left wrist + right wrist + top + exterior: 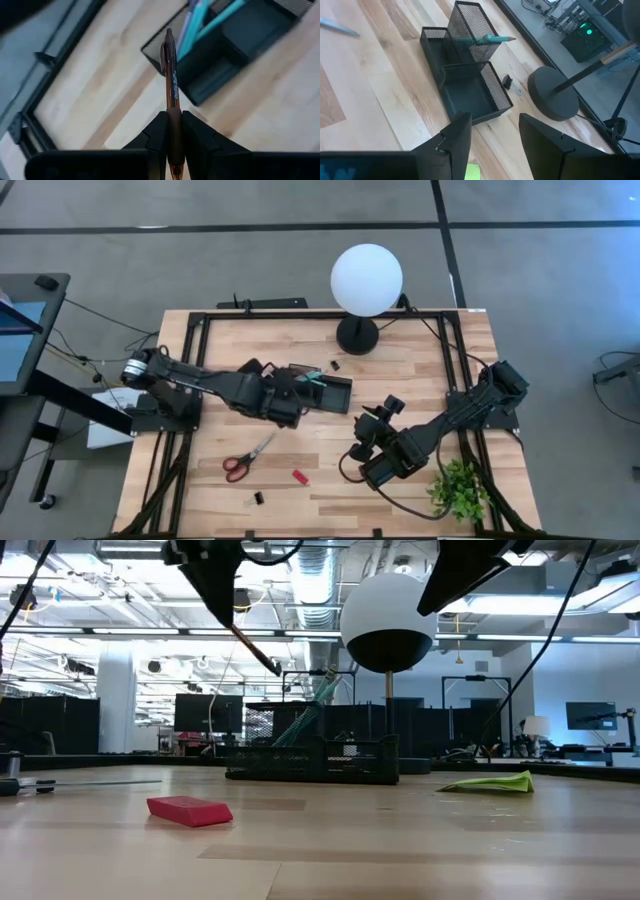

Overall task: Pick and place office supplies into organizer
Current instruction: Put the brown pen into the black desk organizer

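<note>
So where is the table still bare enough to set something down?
Bare wood lies between the organizer and the table's left edge, and in front between the red piece and the right gripper. Crowded: around the organizer, where the left gripper holds a pen.

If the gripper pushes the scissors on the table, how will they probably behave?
The scissors lie flat on bare wood, so they would probably slide and turn, not roll. Their blades look like thin metal, likely stiff. The blades may swing on their pivot if only one red handle is pushed.
</note>
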